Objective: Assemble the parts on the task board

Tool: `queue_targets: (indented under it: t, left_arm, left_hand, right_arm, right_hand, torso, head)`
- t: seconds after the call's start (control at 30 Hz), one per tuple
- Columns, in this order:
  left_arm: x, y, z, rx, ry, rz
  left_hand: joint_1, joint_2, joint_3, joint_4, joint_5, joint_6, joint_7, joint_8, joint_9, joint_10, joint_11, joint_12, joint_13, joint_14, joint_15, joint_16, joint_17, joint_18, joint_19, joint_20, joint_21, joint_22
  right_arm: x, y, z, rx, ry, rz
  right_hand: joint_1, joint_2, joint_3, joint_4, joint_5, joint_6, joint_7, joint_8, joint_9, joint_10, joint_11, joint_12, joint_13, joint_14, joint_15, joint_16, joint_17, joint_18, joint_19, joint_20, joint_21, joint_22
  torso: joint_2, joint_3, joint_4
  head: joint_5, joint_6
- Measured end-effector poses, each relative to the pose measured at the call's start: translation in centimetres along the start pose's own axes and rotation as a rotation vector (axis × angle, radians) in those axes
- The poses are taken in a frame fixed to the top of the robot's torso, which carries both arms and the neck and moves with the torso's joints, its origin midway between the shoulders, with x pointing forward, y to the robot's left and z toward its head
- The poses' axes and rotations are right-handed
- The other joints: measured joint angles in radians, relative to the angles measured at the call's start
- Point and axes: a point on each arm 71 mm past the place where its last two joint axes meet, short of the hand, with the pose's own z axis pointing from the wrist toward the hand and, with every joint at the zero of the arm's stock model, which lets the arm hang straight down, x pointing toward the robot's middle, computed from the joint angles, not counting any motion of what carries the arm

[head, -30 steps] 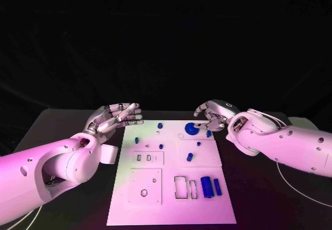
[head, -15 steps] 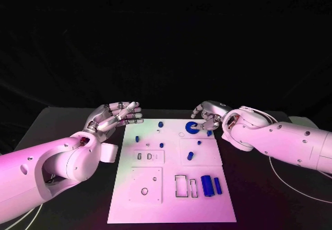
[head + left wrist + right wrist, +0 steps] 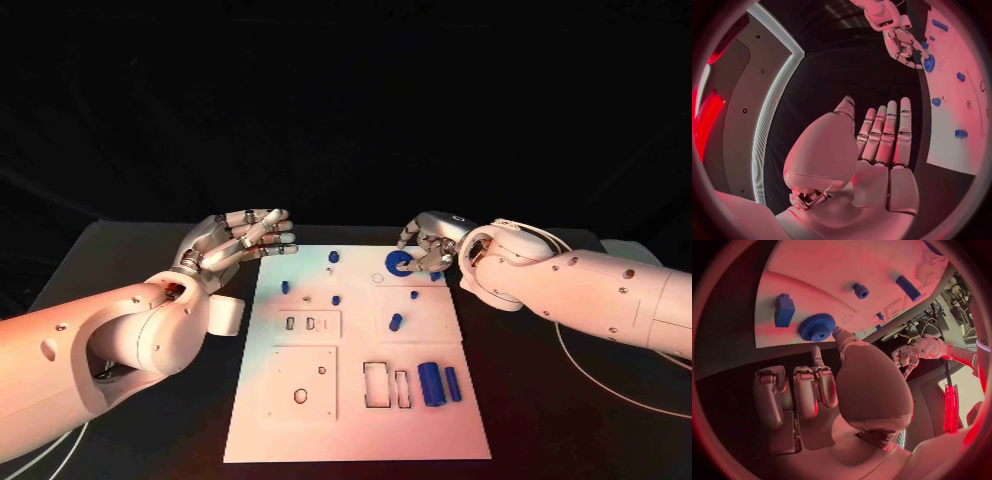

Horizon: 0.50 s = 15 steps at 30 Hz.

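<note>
Since a second ago the right hand (image 3: 433,246) has curled lower over the blue gear (image 3: 400,265) at the task board's (image 3: 361,420) far edge, not yet touching it, while the left hand (image 3: 238,243) hovers spread, empty, beside the board.

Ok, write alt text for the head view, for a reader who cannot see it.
The right hand reaches over the far edge of the white task board at a blue gear. The left hand hovers open beside the board's far left corner. Small blue parts dot the board.
</note>
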Motion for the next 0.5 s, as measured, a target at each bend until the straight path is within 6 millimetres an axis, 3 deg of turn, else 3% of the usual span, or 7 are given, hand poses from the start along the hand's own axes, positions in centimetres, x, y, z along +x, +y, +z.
queue_targets:
  t: [0.5]
  left_arm:
    - [-0.08,0.02,0.03,-0.001,-0.002,0.001]
  left_hand:
    - [0.000,0.000,0.000,0.000,0.000,0.000,0.000,0.000,0.000,0.000,0.000,-0.005,0.000,0.000,0.000,0.000,0.001,0.000,0.004,0.004,0.000,0.000]
  right_arm:
    - [0.52,-0.26,0.26,0.017,0.032,-0.014]
  right_hand:
    - [0.004,0.004,-0.004,0.002,0.005,0.000,0.000,0.000,0.003,0.004,0.004,0.004,0.000,-0.004,0.004,0.000,0.000,0.000,0.000,0.000,0.000,0.000]
  torso:
    - [0.001,0.0019,-0.0007]
  head:
    - [0.000,-0.002]
